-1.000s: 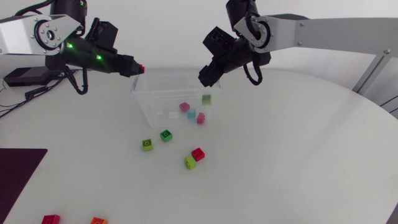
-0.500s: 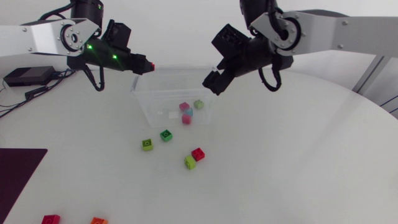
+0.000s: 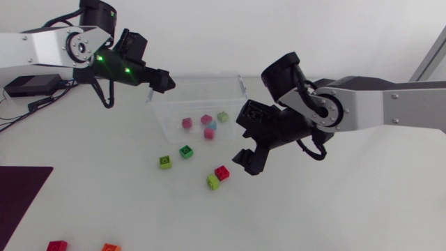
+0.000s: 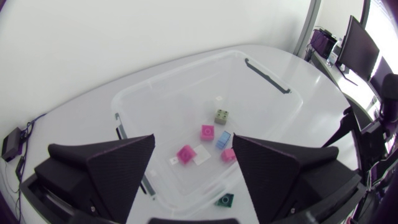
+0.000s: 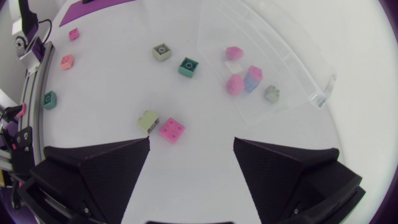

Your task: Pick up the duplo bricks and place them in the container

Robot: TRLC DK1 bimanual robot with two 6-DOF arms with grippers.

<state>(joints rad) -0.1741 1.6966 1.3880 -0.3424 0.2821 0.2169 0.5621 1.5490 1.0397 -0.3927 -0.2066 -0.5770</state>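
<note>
The clear container (image 3: 231, 80) holds several bricks: three pink, one blue and one olive (image 3: 222, 116). My left gripper (image 3: 162, 81) hangs open over the container's left corner; in the left wrist view the left gripper (image 4: 194, 142) has nothing between its fingers, and a pink brick (image 4: 185, 154) lies below it. My right gripper (image 3: 245, 137) stands open right of the container, above the table. Just ahead of the right gripper (image 5: 192, 143) lie a red brick (image 5: 171, 129) and a lime brick (image 5: 148, 120). The same red brick (image 3: 222, 172) and lime brick (image 3: 213, 182) sit in front of the container.
A green brick (image 3: 186, 150) and a lime brick (image 3: 164, 162) lie in front of the container. A red brick (image 3: 57, 245) and an orange one (image 3: 110, 247) sit at the near left edge, beside a dark mat (image 3: 17, 195).
My left gripper opened over the container and its red-pink brick dropped in. My right gripper let an olive brick fall in, then swung down and right toward the red and lime bricks.
</note>
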